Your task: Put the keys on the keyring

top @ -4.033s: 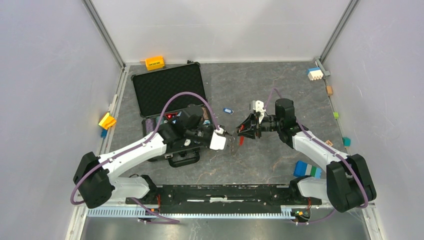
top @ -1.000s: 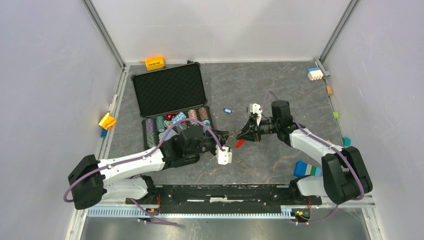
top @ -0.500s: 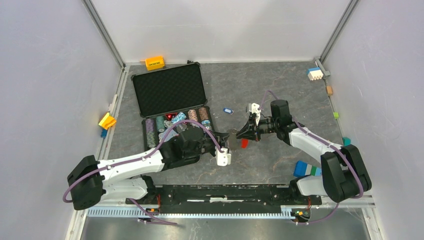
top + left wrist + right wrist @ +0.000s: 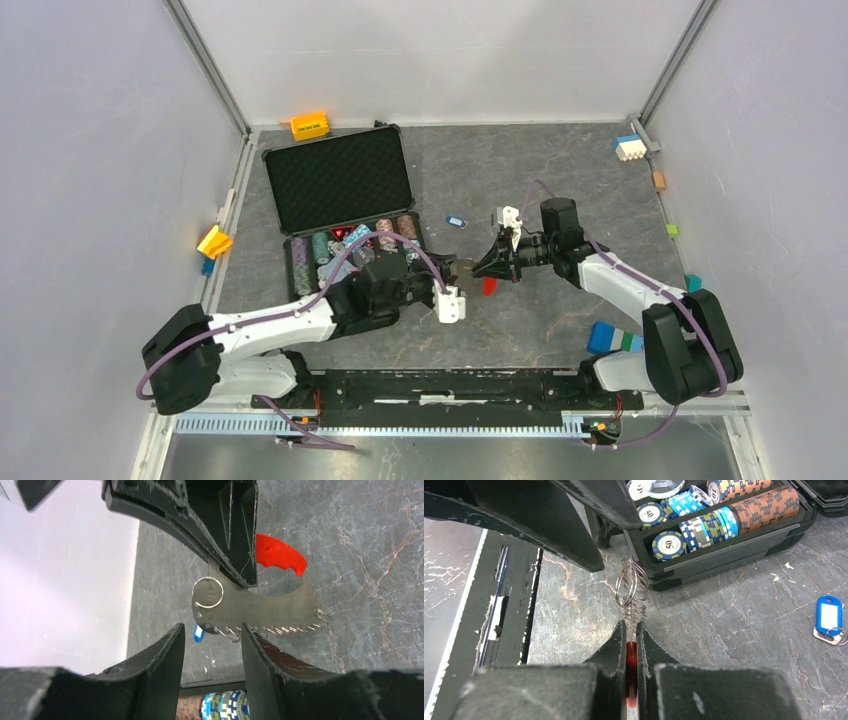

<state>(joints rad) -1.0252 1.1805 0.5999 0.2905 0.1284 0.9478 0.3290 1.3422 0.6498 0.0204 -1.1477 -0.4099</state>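
My right gripper [image 4: 630, 627] is shut on the keyring [image 4: 630, 587], a flat silvery plate with small wire rings and a red strip [image 4: 277, 555], held edge-up above the table. In the top view the keyring [image 4: 468, 266] hangs between the two arms. My left gripper [image 4: 212, 630] stands open just below the plate [image 4: 260, 607], with nothing between its fingers. One blue-headed key [image 4: 456, 221] lies flat on the table behind them; the same key [image 4: 829, 617] appears in the right wrist view. Any other keys are out of view.
An open black case [image 4: 340, 180] with rows of poker chips [image 4: 350, 245] sits under my left arm. Blue and green blocks [image 4: 612, 340] lie near the right base. Small coloured blocks [image 4: 629, 148] rest along the walls, with an orange one [image 4: 310, 126] at the back.
The left gripper's jaws have stayed about as open as before beside the keyring, and its wrist has edged slightly forward. My right gripper holds the keyring in almost the same place.
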